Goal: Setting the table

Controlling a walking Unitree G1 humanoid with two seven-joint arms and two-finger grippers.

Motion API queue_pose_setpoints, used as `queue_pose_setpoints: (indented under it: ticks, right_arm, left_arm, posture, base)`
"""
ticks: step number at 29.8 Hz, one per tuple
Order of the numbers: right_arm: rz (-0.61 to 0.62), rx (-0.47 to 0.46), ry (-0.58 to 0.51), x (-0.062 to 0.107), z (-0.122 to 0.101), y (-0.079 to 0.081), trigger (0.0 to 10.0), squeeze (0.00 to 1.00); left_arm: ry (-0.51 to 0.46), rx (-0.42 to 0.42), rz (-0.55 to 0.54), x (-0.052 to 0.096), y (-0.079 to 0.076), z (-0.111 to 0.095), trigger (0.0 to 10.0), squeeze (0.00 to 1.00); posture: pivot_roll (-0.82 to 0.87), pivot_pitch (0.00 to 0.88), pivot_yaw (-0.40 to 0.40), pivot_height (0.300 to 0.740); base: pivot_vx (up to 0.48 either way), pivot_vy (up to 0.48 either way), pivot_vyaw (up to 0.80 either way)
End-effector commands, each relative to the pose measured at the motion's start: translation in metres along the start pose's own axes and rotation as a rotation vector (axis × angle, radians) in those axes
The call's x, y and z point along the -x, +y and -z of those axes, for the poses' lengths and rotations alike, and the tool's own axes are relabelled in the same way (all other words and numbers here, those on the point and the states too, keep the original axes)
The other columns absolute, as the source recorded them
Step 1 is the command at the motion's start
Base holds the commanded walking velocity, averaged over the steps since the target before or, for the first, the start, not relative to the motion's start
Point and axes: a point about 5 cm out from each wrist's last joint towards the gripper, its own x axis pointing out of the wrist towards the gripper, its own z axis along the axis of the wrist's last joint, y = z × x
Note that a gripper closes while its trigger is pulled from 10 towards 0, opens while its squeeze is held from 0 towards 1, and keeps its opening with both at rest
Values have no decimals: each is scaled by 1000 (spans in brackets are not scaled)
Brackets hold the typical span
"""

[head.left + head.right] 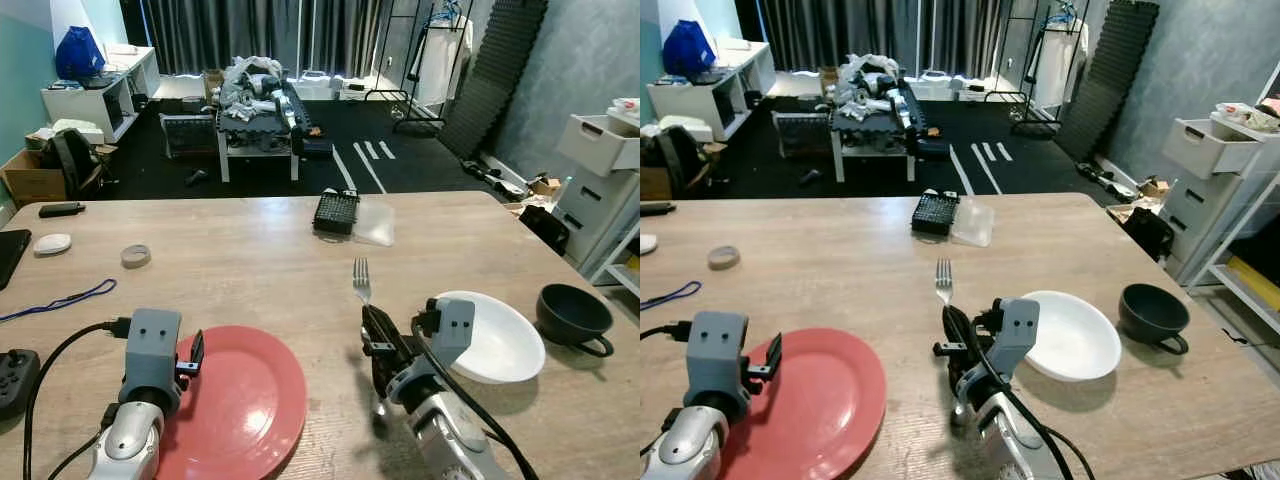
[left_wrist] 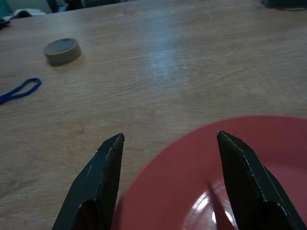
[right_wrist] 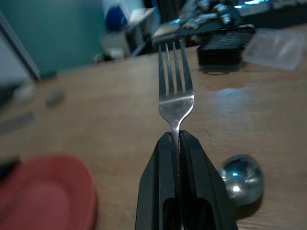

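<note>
Table half laid, fork going down now!
The red plate (image 1: 235, 405) is sitting near left and the white bowl (image 1: 500, 335) right; between them the right gripper (image 1: 378, 325) is pinching the fork (image 1: 361, 279), while the left gripper (image 2: 168, 158) is hovering spread over the red rim.

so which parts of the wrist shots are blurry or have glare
Right wrist view: the fork is fairly sharp, the room behind is soft, the red plate is blurred, and a glare spot sits on the shiny spoon bowl. Left wrist view: the near black fingers are soft, and a highlight shows on the plate.
</note>
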Motion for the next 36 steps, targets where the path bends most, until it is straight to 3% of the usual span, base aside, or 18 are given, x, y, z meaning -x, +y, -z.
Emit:
queue_pose_setpoints:
  ticks: [1, 5, 7, 8, 12, 17, 19, 22, 33, 34, 35, 36]
  right_arm:
    - [0, 69, 30, -2, 1, -3, 10000, 0]
    - [22, 210, 69, -6, -2, -19, 10000, 0]
    - [31, 236, 88, -7, -3, -24, 10000, 0]
    - [60, 285, 106, -8, -9, -41, 10000, 0]
    - [104, 314, 145, -4, -15, -59, 10000, 0]
    - [187, 295, 216, 8, -14, -76, 10000, 0]
    - [221, 199, 252, 21, -10, -79, 10000, 0]
    - [240, 146, 291, 29, -5, -81, 10000, 0]
    - [250, 91, 322, 24, 0, -72, 10000, 0]
    - [239, 92, 326, 23, 0, -70, 10000, 204]
    - [239, 92, 326, 23, 0, -70, 10000, 204]
    - [232, 96, 328, 21, 0, -68, 10000, 573]
  left_arm:
    - [14, 0, 25, 4, 6, 0, 10000, 0]
    - [0, -15, 32, 6, 15, -5, 10000, 0]
    - [-4, -18, 31, 7, 17, -7, 10000, 0]
    - [-9, -25, 20, 8, 24, -11, 10000, 0]
    - [-6, -34, 17, 10, 27, -12, 10000, 0]
    - [4, -37, 23, 11, 28, -11, 10000, 0]
    - [13, -38, 30, 12, 25, -9, 10000, 0]
    - [21, -37, 41, 12, 21, -7, 10000, 0]
    - [24, -38, 54, 9, 15, -7, 10000, 0]
    - [24, -39, 54, 9, 15, -7, 10000, 0]
    - [24, -39, 54, 9, 15, -7, 10000, 0]
    - [23, -40, 53, 9, 14, -7, 10000, 0]
  posture:
    - [66, 135, 43, 740]
    - [74, 137, 38, 740]
    - [74, 137, 38, 740]
    - [78, 140, 31, 740]
    - [74, 144, 25, 740]
    - [68, 150, 22, 740]
    - [62, 155, 24, 740]
    - [53, 158, 29, 740]
    - [58, 159, 31, 740]
    - [62, 159, 30, 740]
    - [62, 159, 30, 740]
    - [64, 160, 30, 740]
  base:
    - [0, 0, 0]
    - [0, 0, 0]
    - [0, 0, 0]
    - [0, 0, 0]
    - [0, 0, 0]
    - [0, 0, 0]
    - [0, 0, 0]
    - [0, 0, 0]
    - [0, 0, 0]
    - [0, 0, 0]
    - [0, 0, 0]
    - [0, 0, 0]
